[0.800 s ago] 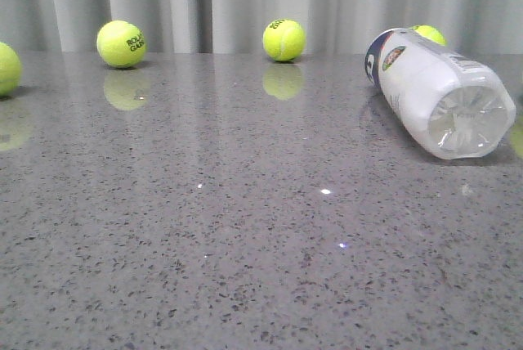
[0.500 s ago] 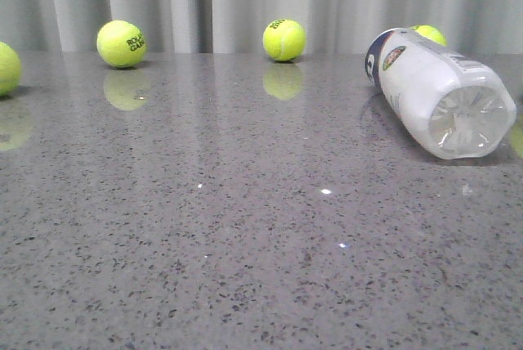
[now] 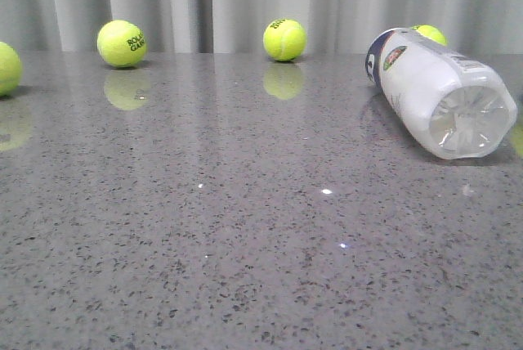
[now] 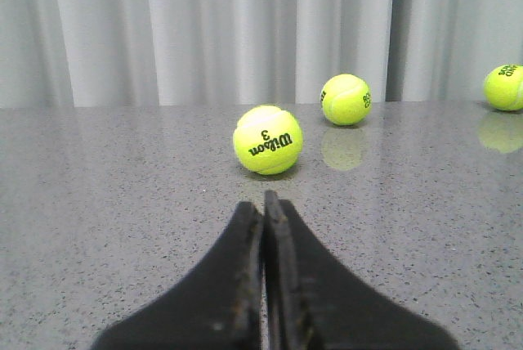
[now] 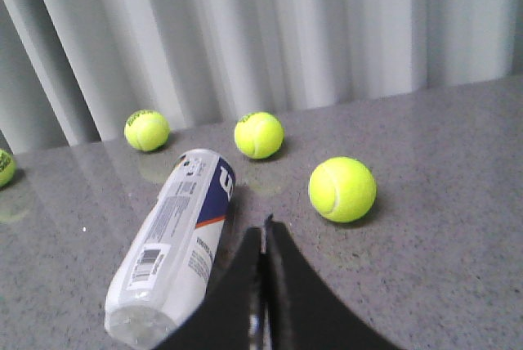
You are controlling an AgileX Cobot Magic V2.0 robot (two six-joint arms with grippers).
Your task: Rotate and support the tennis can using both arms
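Tennis can [image 3: 437,92] on its side at the table's [image 3: 245,235] right, untouched, both grippers, left [image 4: 263,203] and right [image 5: 263,231], pressed together, so best spread first, then approached from 2 opposite ends for steady turning.

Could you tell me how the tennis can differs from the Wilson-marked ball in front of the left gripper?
The tennis can is a long cylinder lying on its side; the Wilson ball is round. The can is white and navy with a barcode; the ball is yellow-green. Both rest on the grey table, untouched.
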